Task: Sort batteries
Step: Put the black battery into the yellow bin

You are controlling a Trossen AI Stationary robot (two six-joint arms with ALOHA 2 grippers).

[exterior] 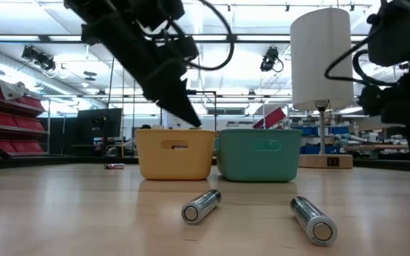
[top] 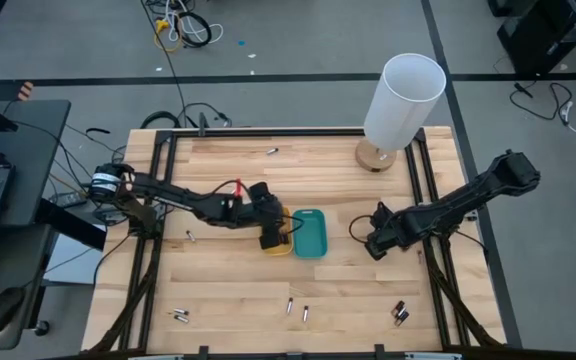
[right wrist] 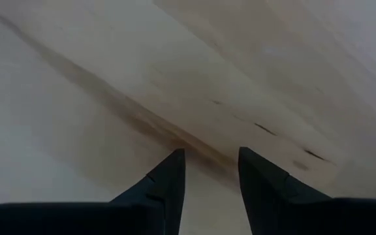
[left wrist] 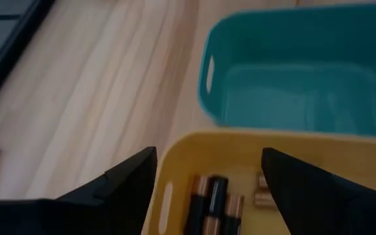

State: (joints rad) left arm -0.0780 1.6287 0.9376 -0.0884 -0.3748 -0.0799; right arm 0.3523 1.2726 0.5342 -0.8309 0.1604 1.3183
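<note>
Wooden table (top: pixel 238 300) strewn with batteries (top: pixel 297 309), shelved workshop behind, left gripper (top: pixel 274 238) apart over yellow tray (exterior: pixel 175 152), right gripper (top: pixel 372 243) slightly apart

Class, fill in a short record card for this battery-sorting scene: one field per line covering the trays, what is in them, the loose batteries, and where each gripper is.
Yellow tray: holds several batteries
Teal tray: beside the yellow tray, touching it; looks empty
Loose batteries: scattered on the table; a pair near the front edge, others at the front corners and one near the back
Left gripper: above the yellow tray, fingers open, nothing between them
Right gripper: right of the teal tray, over bare wood, open and empty
Lamp: back right of the table
</note>
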